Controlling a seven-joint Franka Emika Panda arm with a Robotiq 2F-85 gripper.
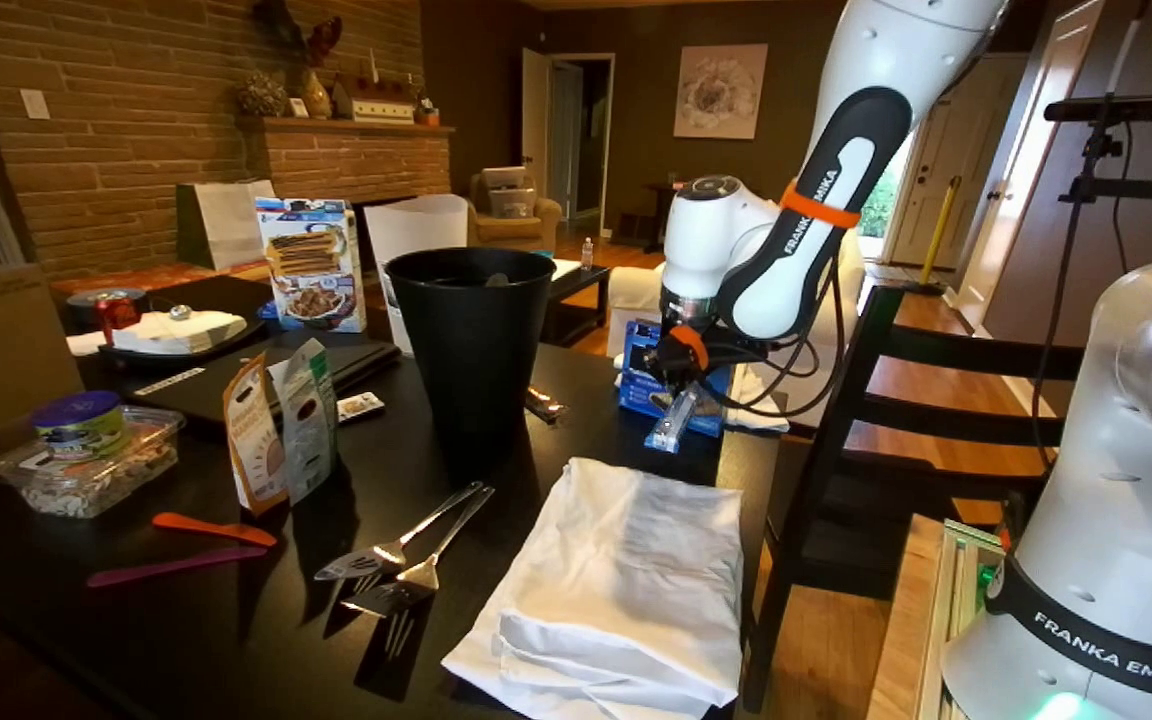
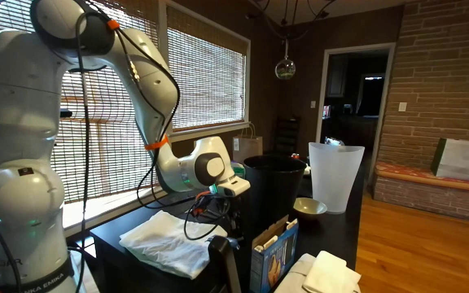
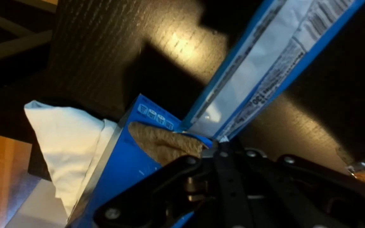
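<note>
Gripper (image 3: 222, 144) clenched on blue-edged wrapper (image 3: 265, 71) by one end | likely light, slick, floppy; any contents perhaps crushable | best held at end, clear of middle | blue box (image 3: 119, 174) near

Looking at a dark table (image 1: 266, 665) in an exterior view, bearing white cloth (image 1: 626, 580) at bottom centre! And carrying a black bin (image 1: 471, 345) mid-frame, pouches (image 1: 256, 440) left, a blue box (image 1: 640, 390) right of centre!

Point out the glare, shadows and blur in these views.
Wrist view: glare pools on the dark tabletop, a bright spot sits on the packet, and its small print looks blurred; in an exterior view, a soft shadow greys part of the white cloth; in an exterior view, strong daylight comes through the window blinds.
</note>
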